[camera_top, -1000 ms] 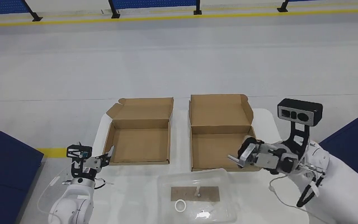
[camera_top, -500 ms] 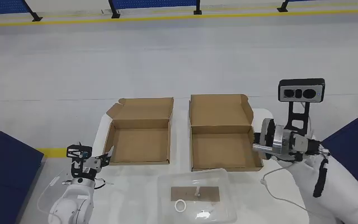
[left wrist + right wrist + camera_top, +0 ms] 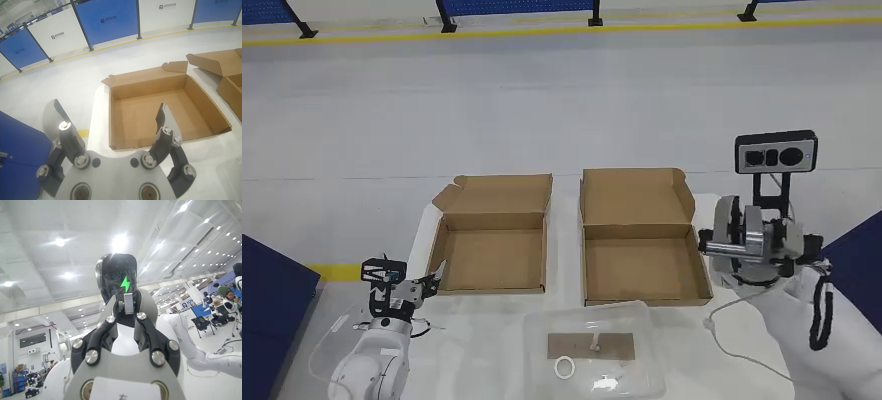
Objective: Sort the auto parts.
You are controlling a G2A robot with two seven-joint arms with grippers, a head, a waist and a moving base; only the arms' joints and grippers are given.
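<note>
Sorting looks started | ring [image 3: 564, 368] and bolt [image 3: 596, 347] lie in tray [image 3: 642, 318] on desk [image 3: 492, 325] | left box [image 3: 492, 258], right box [image 3: 642, 268] hold no parts | left claw [image 3: 108, 104] apart | right claw [image 3: 124, 302] raised, drawn together (gripping a metal part)

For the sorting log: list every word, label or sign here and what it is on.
Panels: brand print, not quoted here.
Label on right gripper: cut off, unreadable.
Left box, right box: no print.
Tray: none readable.
</note>
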